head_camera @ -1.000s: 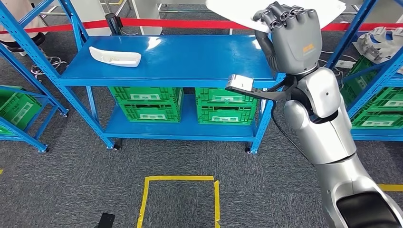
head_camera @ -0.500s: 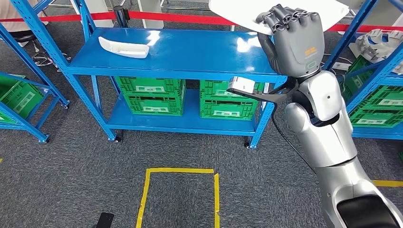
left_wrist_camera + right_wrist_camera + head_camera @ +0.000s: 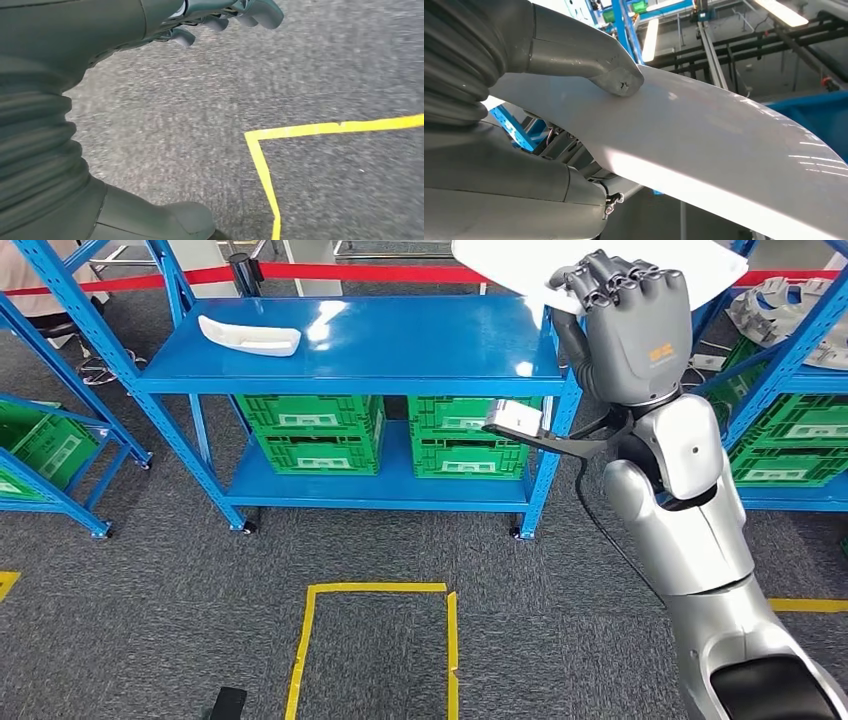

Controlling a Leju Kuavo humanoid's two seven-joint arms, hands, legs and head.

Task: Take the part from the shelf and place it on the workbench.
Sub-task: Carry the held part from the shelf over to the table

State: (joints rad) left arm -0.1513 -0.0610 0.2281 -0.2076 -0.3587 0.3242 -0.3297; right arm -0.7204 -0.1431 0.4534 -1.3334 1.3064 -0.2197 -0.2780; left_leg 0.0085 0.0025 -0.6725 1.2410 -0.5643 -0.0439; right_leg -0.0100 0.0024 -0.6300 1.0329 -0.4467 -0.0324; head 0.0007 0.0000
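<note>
The large white part was held up in the right hand, thumb pressed on one face and fingers curled over its edge. Beyond the hand stood the blue workbench, a smaller white piece at its far-left end. The left hand hung over grey carpet, fingers apart, holding nothing.

You see a white part, a blue shelf, green crates, grey carpet and yellow tape.
</note>
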